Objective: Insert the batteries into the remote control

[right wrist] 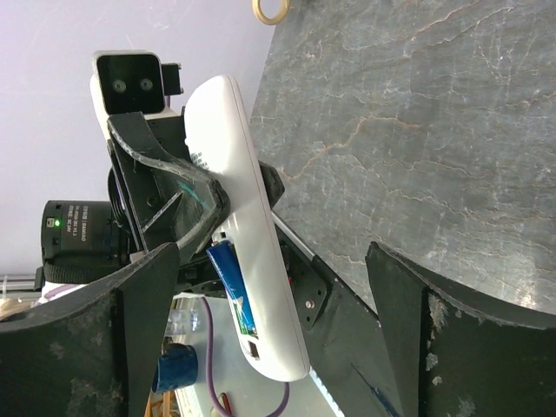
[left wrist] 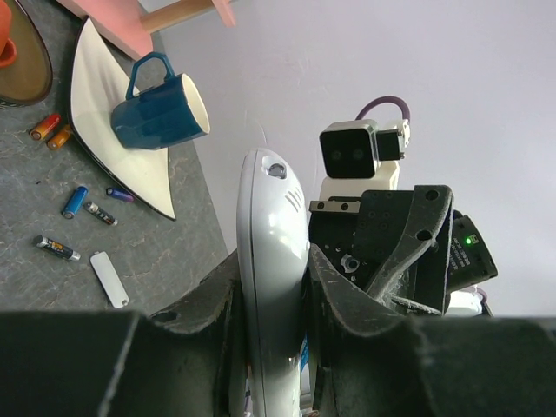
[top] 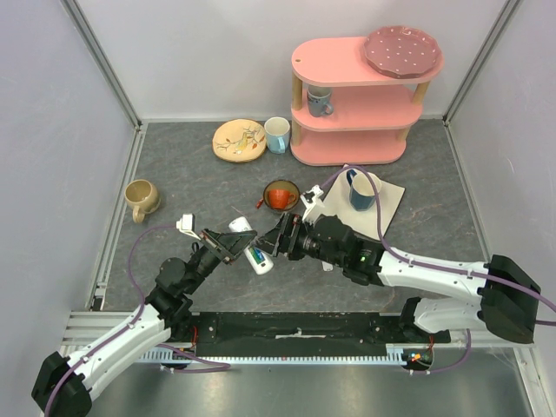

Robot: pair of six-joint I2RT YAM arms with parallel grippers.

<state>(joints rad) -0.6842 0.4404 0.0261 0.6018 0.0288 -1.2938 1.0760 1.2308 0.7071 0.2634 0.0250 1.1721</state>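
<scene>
At the left of the table [top: 191,165] we see a tan mug [top: 142,198] standing alone. Next comes the left gripper [top: 236,247], raised above the table and clamped firmly on the remote control [top: 252,248]. Its dark fingers [left wrist: 347,295] press both long sides of the white bar. The remote hangs tilted in the air, and we see a blue battery [right wrist: 233,287] lying in its open slot. Just to the right, the right gripper [top: 278,234] faces the remote with its jaws spread wide, holding nothing. Behind it a red cup [top: 280,198] sits on a dark saucer. Further right, a blue mug [top: 363,189] stands on a white plate [top: 393,193]. Near the plate's edge, loose batteries [left wrist: 75,201] and a small white cover [left wrist: 109,279] lie on the table.
</scene>
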